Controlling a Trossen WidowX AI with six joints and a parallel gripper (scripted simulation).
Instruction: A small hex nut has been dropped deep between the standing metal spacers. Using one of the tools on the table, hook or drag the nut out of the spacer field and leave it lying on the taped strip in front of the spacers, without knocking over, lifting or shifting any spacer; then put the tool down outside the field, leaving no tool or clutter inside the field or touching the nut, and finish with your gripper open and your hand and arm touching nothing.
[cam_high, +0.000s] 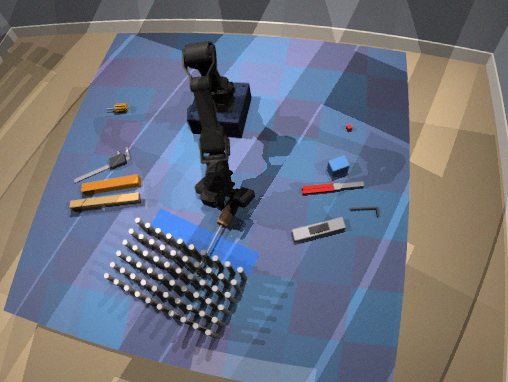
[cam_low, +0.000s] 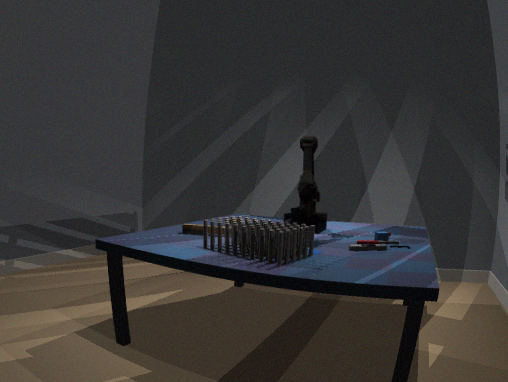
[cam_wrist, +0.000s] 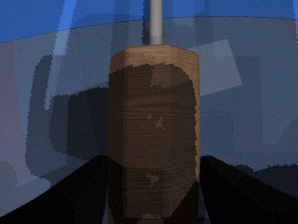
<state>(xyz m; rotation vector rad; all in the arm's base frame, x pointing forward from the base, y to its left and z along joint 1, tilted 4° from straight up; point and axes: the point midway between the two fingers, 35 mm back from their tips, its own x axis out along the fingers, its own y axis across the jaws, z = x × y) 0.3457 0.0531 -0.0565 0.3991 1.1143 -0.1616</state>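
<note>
My gripper (cam_high: 227, 206) (cam_wrist: 154, 165) is shut on the brown wooden handle (cam_high: 226, 216) (cam_wrist: 153, 129) of a hook tool. The tool's thin metal rod (cam_high: 212, 242) (cam_wrist: 156, 3) slants down over the blue taped strip (cam_high: 172, 227). Its tip reaches the near edge of the field of standing metal spacers (cam_high: 175, 277) (cam_low: 260, 237). The hex nut is hidden among the spacers. The spacers all stand upright. In the exterior view the arm (cam_low: 308, 185) stands behind the spacers and the gripper is hidden.
On the left lie an orange bar (cam_high: 111, 183), a tan bar (cam_high: 105, 201), a grey caliper (cam_high: 102, 167) and a small yellow screwdriver (cam_high: 119, 107). On the right are a blue cube (cam_high: 338, 165), a red-handled blade (cam_high: 330, 187), an allen key (cam_high: 363, 208), a grey block (cam_high: 318, 229) and a red bead (cam_high: 349, 127).
</note>
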